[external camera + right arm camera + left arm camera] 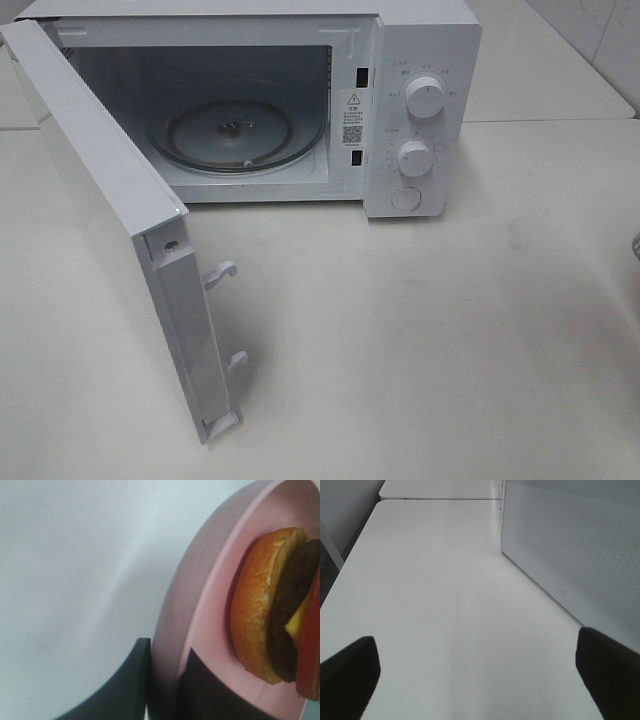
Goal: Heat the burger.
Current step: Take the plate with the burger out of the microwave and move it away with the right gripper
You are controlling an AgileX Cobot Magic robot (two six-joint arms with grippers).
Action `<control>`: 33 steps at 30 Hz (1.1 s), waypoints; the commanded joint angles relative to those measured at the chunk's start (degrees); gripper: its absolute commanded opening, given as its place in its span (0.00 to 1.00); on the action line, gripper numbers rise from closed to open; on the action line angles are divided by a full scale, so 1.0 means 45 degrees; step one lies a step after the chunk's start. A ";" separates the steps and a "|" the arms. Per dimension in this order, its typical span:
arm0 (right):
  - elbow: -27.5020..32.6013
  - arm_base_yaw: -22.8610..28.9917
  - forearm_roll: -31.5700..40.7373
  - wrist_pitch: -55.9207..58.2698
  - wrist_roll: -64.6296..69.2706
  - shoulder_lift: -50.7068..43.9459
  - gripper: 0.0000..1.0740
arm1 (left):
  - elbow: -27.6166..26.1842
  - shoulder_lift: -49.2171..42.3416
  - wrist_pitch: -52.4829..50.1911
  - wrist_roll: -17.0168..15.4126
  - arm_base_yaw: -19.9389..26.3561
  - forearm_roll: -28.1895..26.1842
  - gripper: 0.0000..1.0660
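On the white table (450,340) sits a white microwave (420,60) with its door (110,220) swung wide open toward the left, two latch hooks (220,272) sticking out of the door's edge. Inside you can see the glass turntable (235,135), nothing on it. Two round knobs (425,98) sit one above the other on the control panel, with a round button (406,197) under them. Neither arm really shows in the high view. Over at the left wrist camera, the left gripper (480,672) has its dark fingers (347,675) spread wide apart with only bare table between them, and the perforated face of the door is right beside it. Right wrist view is the fun one: the right gripper (165,680) is pinched onto the rim of a pink plate (200,610), one finger on each side of the edge. The burger (275,605) is sitting on that plate, close to the camera, so you get bun, dark patty, a bit of yellow and red. It's not in the microwave yet.
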 commanded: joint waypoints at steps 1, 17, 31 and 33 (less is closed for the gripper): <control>-0.0611 -0.0051 -0.1019 0.0840 0.1961 0.1324 0.00 | 0.0013 -0.0102 0.0038 -0.0102 -0.0064 0.0000 0.94; -0.1502 -0.0051 -0.1006 0.1286 0.7385 0.6175 0.01 | 0.0013 -0.0102 0.0038 -0.0102 -0.0064 0.0000 0.94; -0.1502 -0.0051 -0.1426 0.0891 1.0211 1.0059 0.04 | 0.0013 -0.0102 0.0038 -0.0102 -0.0064 0.0000 0.94; -0.1502 -0.0051 -0.1528 0.0891 1.0377 1.0339 0.05 | 0.0013 -0.0102 0.0038 -0.0102 -0.0064 0.0000 0.94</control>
